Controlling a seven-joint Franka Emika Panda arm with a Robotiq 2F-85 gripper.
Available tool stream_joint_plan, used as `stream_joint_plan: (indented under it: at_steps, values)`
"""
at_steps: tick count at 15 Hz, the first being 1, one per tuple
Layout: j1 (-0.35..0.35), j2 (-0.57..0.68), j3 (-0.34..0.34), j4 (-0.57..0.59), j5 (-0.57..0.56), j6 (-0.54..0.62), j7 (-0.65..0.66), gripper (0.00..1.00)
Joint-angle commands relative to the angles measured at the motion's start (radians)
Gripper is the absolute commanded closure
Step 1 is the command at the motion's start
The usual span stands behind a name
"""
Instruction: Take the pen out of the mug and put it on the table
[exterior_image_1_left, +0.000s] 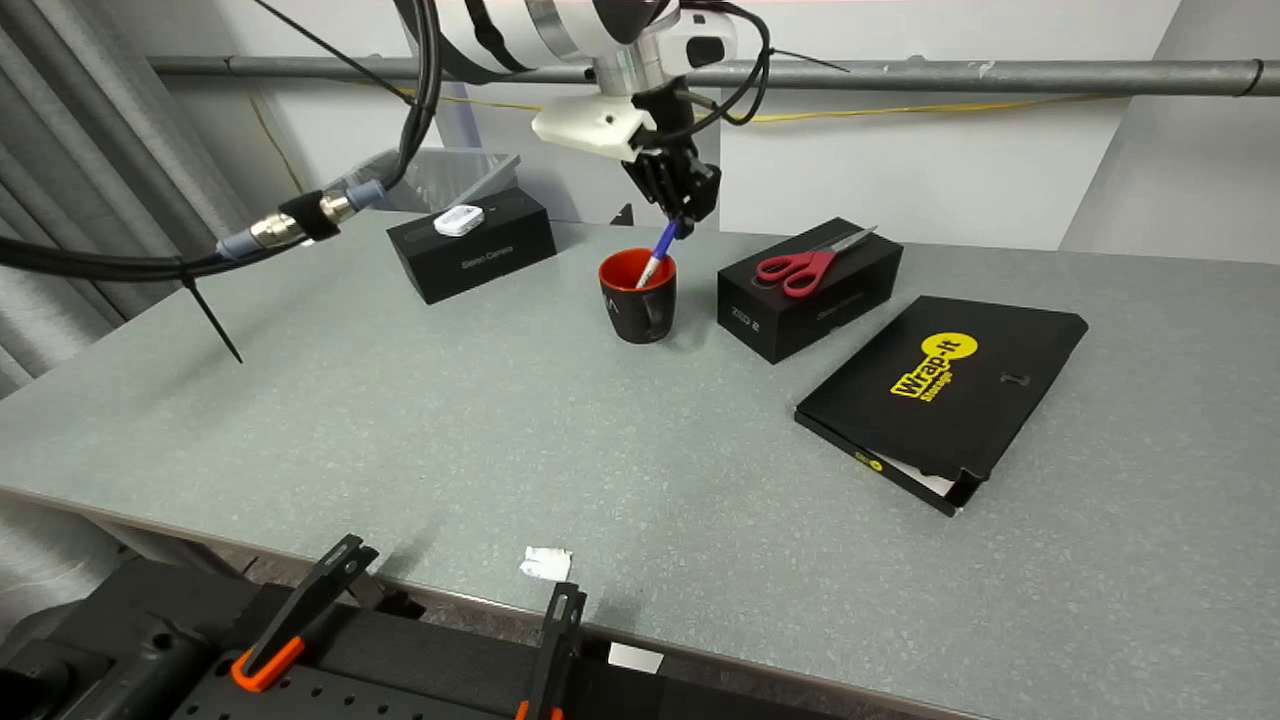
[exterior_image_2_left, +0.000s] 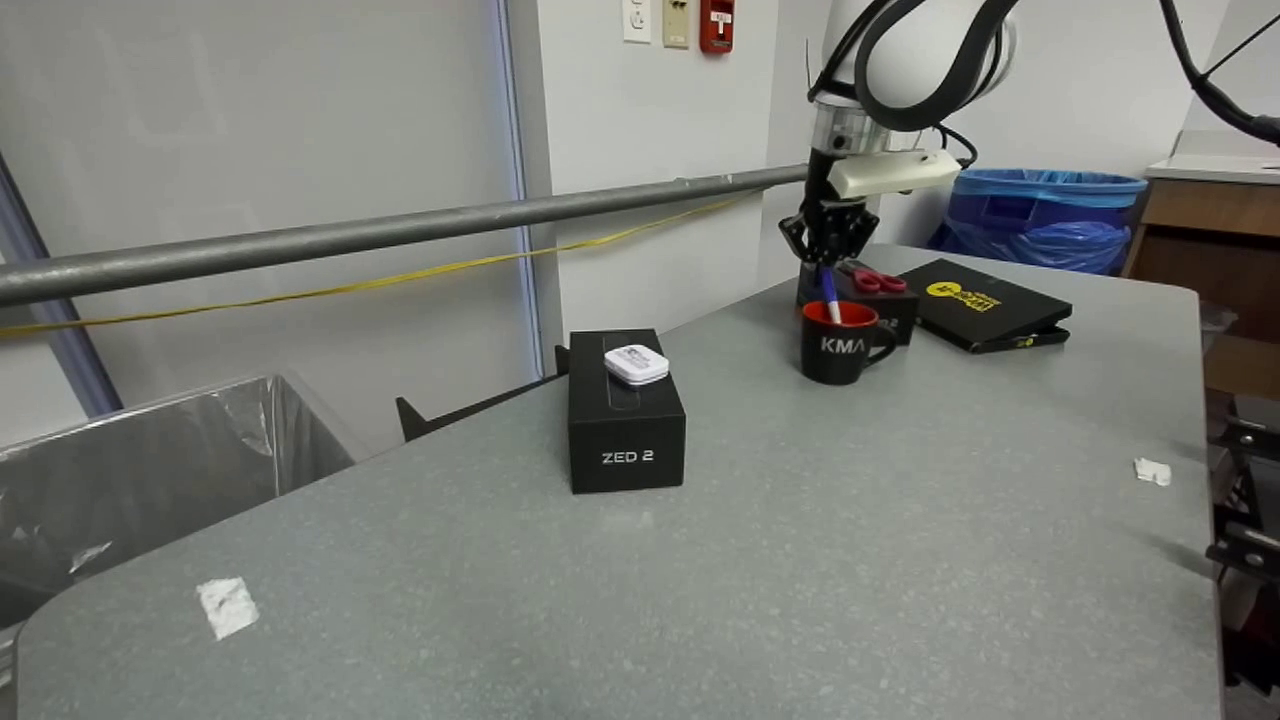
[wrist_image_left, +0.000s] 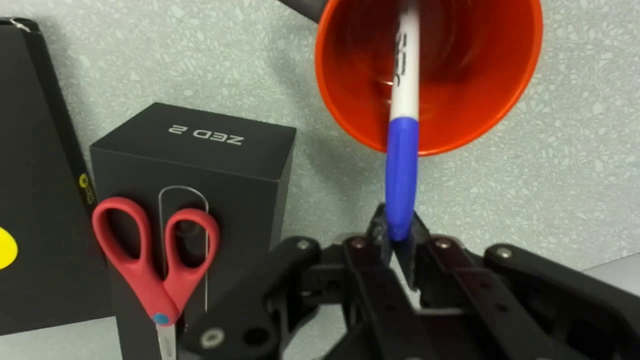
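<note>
The mug (exterior_image_1_left: 640, 318) stands upright on the grey speckled table (exterior_image_1_left: 450, 420). It is dark outside with a red-orange inside, and its handle shows in an exterior view (exterior_image_2_left: 838, 362). The pen (exterior_image_1_left: 657, 256) has a blue end and a white barrel. It leans out over the mug rim, with its white lower part inside the mug. In the wrist view the pen (wrist_image_left: 402, 155) points up into the mug, and its far tip is blurred. My gripper (wrist_image_left: 398, 231) is shut on the blue end, just above and beside the mug rim. It also shows in an exterior view (exterior_image_2_left: 828, 260).
A black box (exterior_image_1_left: 810, 300) with red-handled scissors (exterior_image_1_left: 805, 268) on top stands close beside the mug. A flat black Wrap-It box (exterior_image_1_left: 960, 400) lies beyond it. Another black box (exterior_image_2_left: 625, 420) carries a small white case (exterior_image_2_left: 637, 365). A metal pipe (exterior_image_1_left: 950, 77) runs along the wall.
</note>
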Motion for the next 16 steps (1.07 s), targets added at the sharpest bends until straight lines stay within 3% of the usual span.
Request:
stream_joint_plan:
  at_steps: [1,5,8,12,16]
  values:
    - [0.000,-0.105,0.011,-0.071,0.031,0.051,-0.028,1.00]
    - [0.003,-0.291,0.021,-0.189,0.019,0.115,-0.063,1.00]
    - [-0.058,-0.345,0.167,-0.210,0.212,0.027,-0.287,1.00]
    - [-0.047,-0.187,0.255,-0.176,0.328,-0.030,-0.428,1.00]
    - [-0.039,0.001,0.280,-0.110,0.257,-0.104,-0.488,1.00]
